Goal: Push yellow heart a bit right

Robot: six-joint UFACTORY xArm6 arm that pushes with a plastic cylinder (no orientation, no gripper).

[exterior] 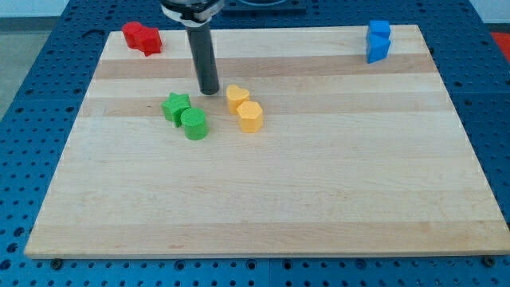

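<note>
The yellow heart [237, 97] lies on the wooden board, left of centre in the upper half. A second yellow block [250, 116], hexagonal, touches its lower right side. My tip [209, 90] rests on the board just left of the yellow heart, a small gap apart. A green star [176, 106] and a green cylinder [194, 124] sit below and left of my tip.
A red block [142, 37] lies at the board's top left corner. A blue block [378, 41] stands near the top right corner. The wooden board [319, 183] lies on a blue perforated table [48, 72].
</note>
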